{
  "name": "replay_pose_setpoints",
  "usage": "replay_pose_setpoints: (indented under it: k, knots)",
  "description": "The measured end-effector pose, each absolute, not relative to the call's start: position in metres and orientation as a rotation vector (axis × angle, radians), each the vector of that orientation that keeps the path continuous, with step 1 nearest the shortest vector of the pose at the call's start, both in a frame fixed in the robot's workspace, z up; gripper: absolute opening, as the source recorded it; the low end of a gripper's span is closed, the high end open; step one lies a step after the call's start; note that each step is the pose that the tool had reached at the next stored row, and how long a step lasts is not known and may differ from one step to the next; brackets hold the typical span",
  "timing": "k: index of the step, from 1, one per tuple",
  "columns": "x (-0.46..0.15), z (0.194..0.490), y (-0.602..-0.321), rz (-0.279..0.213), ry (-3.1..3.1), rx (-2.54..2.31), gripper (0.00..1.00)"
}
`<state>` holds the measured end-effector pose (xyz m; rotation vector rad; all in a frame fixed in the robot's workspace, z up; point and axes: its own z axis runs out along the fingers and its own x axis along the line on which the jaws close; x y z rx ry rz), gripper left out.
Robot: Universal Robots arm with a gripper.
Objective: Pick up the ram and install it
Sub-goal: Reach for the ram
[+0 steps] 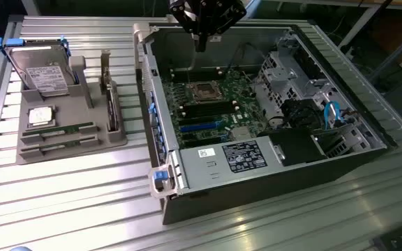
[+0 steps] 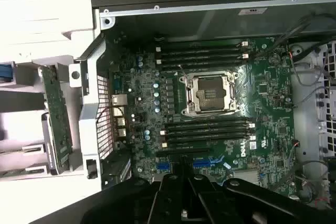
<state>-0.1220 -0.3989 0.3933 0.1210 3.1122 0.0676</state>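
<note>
Two thin green ram sticks (image 1: 60,130) (image 1: 60,146) lie side by side in slots at the front of a grey holder tray (image 1: 71,154), on the exterior view's left. My gripper (image 1: 201,46) hangs above the far end of the open computer case (image 1: 271,172), well away from the tray. Its dark fingers are pressed together and hold nothing. The wrist view looks straight down on the green motherboard (image 2: 262,82), with the gripper (image 2: 184,187) shut over the board's near edge. Empty black memory slots (image 2: 205,129) run on both sides of the open CPU socket (image 2: 210,94).
The tray also carries a silver hard drive (image 1: 44,73), a square silver CPU (image 1: 40,115) and an upright green card (image 1: 107,86). Inside the case are a silver power supply (image 1: 243,156), drive cages (image 1: 285,68) and blue cables (image 1: 334,115). The case's metal walls rise around the board.
</note>
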Motion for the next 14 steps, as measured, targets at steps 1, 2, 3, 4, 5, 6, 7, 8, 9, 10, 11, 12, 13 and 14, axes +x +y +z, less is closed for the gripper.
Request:
replay_pose_setpoints:
  k: [1, 2, 3, 4, 5, 6, 7, 8, 9, 10, 11, 12, 13, 14]
  knots:
    - [-0.125, 0.393, -0.399, 0.067, 3.112, 0.121, 0.11]
    - [-0.128, 0.393, -0.399, 0.068, 3.112, 0.121, 0.11]
    - [-0.131, 0.393, -0.399, 0.068, 3.112, 0.121, 0.11]
    - [-0.134, 0.393, -0.399, 0.068, 3.112, 0.121, 0.11]
    - [-0.137, 0.393, -0.398, 0.068, 3.111, 0.121, 0.11]
    - [-0.142, 0.393, -0.398, 0.068, 3.112, 0.121, 0.11]
    - [-0.146, 0.393, -0.398, 0.068, 3.112, 0.121, 0.11]
    - [-0.149, 0.393, -0.397, 0.068, 3.112, 0.121, 0.11]
    - [-0.154, 0.393, -0.396, 0.068, 3.112, 0.121, 0.11]
    - [-0.158, 0.392, -0.396, 0.068, 3.112, 0.121, 0.11]
    - [-0.163, 0.392, -0.395, 0.068, 3.112, 0.121, 0.11]
    - [-0.168, 0.392, -0.395, 0.068, 3.111, 0.121, 0.11]
    - [-0.172, 0.392, -0.395, 0.068, 3.112, 0.121, 0.11]
    - [-0.177, 0.392, -0.394, 0.068, 3.112, 0.121, 0.11]
